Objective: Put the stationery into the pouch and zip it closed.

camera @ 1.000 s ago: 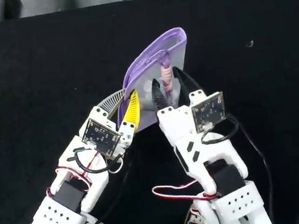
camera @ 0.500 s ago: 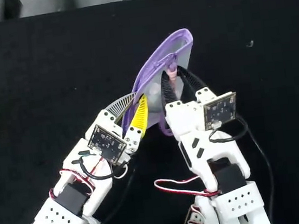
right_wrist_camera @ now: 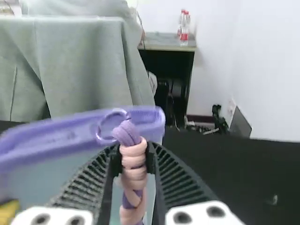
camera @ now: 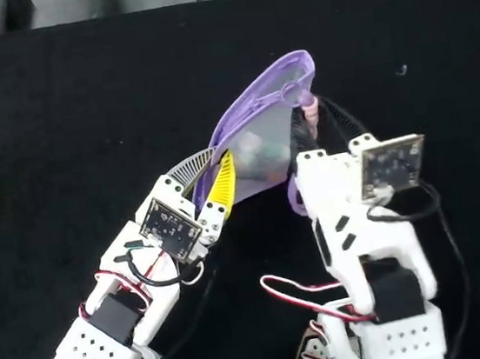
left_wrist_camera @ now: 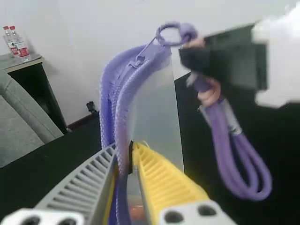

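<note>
High view: I see one pouch (camera: 257,142), purple-zipped and translucent, held between two grippers over the black table (camera: 56,106).
Left wrist view: left gripper (left_wrist_camera: 126,151) is clamped on its zip edge.
Right wrist view: right gripper (right_wrist_camera: 132,152) pinches the single pull cord (right_wrist_camera: 129,133).

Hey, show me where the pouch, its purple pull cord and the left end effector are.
pouch (camera: 244,109), high view, on its purple zip edge.
pull cord (right_wrist_camera: 132,157), right wrist view, on the pink stretch below its knot.
left end effector (left_wrist_camera: 130,149), left wrist view, midway between its fingertips.
</note>
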You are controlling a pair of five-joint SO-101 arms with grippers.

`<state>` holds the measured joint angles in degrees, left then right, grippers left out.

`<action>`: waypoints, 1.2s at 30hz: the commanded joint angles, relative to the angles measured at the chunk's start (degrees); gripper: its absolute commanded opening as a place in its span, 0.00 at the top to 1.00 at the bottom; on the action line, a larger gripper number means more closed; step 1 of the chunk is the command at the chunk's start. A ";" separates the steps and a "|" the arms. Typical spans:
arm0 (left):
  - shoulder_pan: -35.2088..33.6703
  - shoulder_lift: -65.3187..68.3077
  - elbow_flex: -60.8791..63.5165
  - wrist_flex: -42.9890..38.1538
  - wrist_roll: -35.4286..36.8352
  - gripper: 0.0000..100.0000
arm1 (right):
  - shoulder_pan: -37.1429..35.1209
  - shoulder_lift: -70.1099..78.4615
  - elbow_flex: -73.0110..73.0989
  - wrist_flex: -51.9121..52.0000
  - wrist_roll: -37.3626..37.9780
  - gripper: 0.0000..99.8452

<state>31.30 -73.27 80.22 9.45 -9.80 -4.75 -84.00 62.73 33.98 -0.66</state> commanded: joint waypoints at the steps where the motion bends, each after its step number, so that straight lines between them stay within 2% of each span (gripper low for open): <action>1: -1.19 0.79 3.65 0.44 -0.35 0.97 | 1.76 -0.92 -8.84 2.02 2.99 0.99; 8: -1.19 0.79 3.65 0.44 -0.35 0.97 | 1.93 6.55 -13.58 1.85 5.80 0.99; 14: -1.19 0.79 3.82 0.44 -0.35 0.97 | 9.23 21.85 -24.84 0.44 5.36 0.99; 21: -1.19 0.79 3.82 0.44 -0.35 0.97 | 16.62 36.97 -38.29 3.87 5.63 0.99; 29: -1.19 0.79 3.91 0.44 -0.35 0.97 | 22.77 45.49 -44.97 3.87 5.71 0.99; 36: -1.19 0.79 3.91 0.44 -0.35 0.97 | 24.88 50.51 -47.43 3.87 5.80 0.99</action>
<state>31.12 -73.10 80.31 9.45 -9.80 13.63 -33.71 21.76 38.73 4.53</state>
